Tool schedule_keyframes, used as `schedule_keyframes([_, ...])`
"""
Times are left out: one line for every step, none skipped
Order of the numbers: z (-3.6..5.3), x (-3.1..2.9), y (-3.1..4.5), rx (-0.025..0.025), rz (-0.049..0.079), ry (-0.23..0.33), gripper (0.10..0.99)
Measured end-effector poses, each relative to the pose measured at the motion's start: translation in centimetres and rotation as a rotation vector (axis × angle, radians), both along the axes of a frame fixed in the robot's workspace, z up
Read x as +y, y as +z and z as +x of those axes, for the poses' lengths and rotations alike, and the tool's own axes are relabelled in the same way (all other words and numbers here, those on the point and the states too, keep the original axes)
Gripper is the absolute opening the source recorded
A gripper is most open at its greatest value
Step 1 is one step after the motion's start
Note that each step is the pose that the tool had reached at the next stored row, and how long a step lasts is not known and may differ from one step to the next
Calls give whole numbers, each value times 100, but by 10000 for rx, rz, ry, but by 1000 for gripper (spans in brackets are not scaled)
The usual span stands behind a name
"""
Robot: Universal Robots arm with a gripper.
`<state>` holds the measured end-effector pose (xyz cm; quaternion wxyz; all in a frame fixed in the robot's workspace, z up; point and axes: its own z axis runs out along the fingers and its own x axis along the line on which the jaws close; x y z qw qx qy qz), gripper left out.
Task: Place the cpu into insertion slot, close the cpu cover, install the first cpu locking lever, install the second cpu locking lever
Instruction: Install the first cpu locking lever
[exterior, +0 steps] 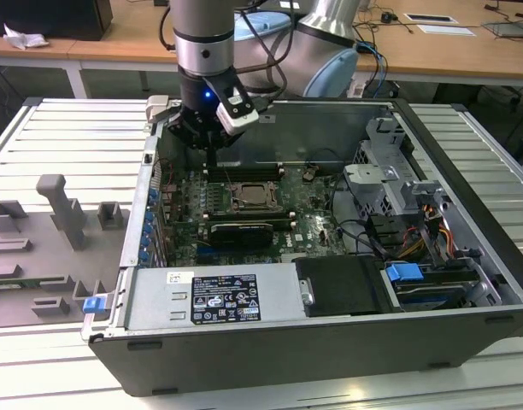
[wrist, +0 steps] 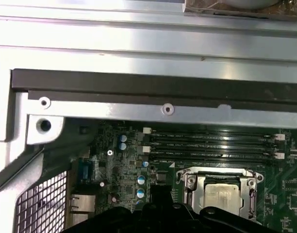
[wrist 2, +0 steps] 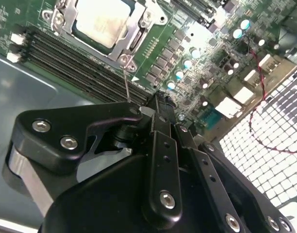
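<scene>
- in the second wrist view the gripper (wrist 2: 159, 99) has its fingers brought together at the tips, with no gap between them and nothing seen pinched there.
- a thin metal lever (wrist 2: 126, 80) runs from the socket's corner toward those tips. its end passes behind the gripper's black linkage, so i cannot tell whether they touch.
- the cpu (wrist 2: 101, 19) lies flat in the insertion slot (wrist 2: 58, 19), and the cpu cover (wrist 2: 133, 36) is down around its pale top.
- the exterior view shows the gripper (exterior: 212, 162) lowered into the open computer case (exterior: 330, 359), over the green board (exterior: 313, 209). it is near the socket, on the exterior view's left of it.
- the first wrist view shows the cpu (wrist: 223, 196) framed by the cover (wrist: 187, 180), with the long memory slots (wrist: 211, 145) between the socket and the case's metal wall (wrist: 139, 111).
</scene>
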<state>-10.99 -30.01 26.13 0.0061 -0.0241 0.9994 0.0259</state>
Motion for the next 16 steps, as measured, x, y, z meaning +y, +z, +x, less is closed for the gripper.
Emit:
schedule_keyframes([1,21,-2,-1,1,1,106])
schedule_keyframes([0,61,-7,0,0,0,106])
schedule_keyframes([0,95,-14,0,0,-1,106])
schedule_keyframes([27,133,-22,0,0,2,106])
schedule_keyframes([92,152,-29,-1,1,-1,106])
schedule_keyframes([169,161,-37,0,-1,0,106])
schedule_keyframes([260,173,-49,0,0,-2,106])
schedule_keyframes([316,187,-60,1,1,1,106])
schedule_keyframes([346,197,-71,-2,2,1,106])
schedule_keyframes([399,212,-82,0,0,-3,106])
schedule_keyframes([447,220,-93,0,0,0,106])
schedule_keyframes([536,229,-113,1,0,-2,106])
schedule_keyframes([570,230,-121,-1,3,1,106])
schedule_keyframes([586,230,-128,-2,9,1,106])
schedule_keyframes([594,230,-136,-2,20,0,106])
schedule_keyframes([595,230,-142,-2,37,0,106])
